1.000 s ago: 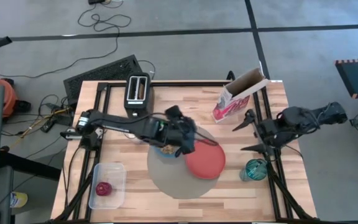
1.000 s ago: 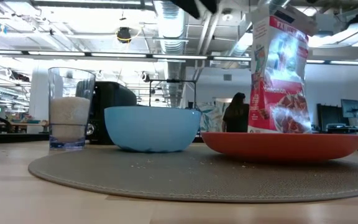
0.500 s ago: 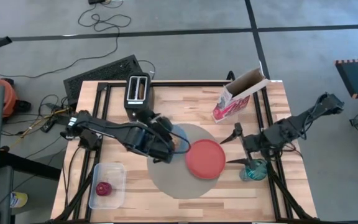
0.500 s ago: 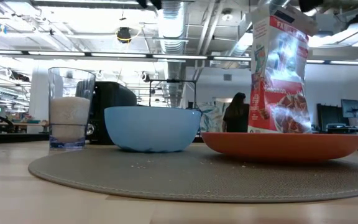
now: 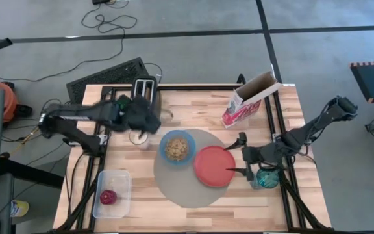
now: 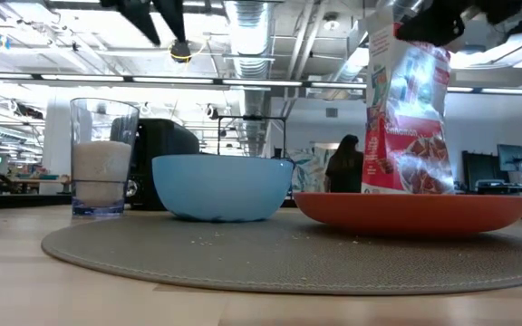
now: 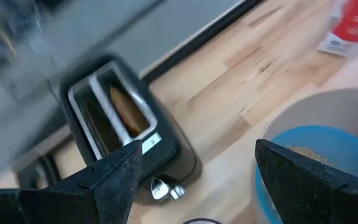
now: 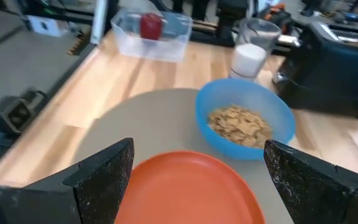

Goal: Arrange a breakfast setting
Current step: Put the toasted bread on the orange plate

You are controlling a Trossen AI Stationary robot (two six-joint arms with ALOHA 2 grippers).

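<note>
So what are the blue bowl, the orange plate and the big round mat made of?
The light-blue round bowl looks like smooth matte plastic or ceramic: even colour, thin rim, no strong shine. The red-orange round plate looks much the same, smooth and solid-coloured. The round grey-beige mat seems woven fabric or vinyl: the low view shows a fine ribbed texture, and it lies flat and thin.

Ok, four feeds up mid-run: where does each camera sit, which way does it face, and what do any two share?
High: overhead, straight down; both arms, left gripper and right gripper open.
Low: table height, across the mat; arm parts at the top edge.
Left wrist: on the left arm, facing the toaster; own fingers.
Right wrist: on the right arm, facing the plate; own fingers.
Shared: the bowl shows in all four.
</note>
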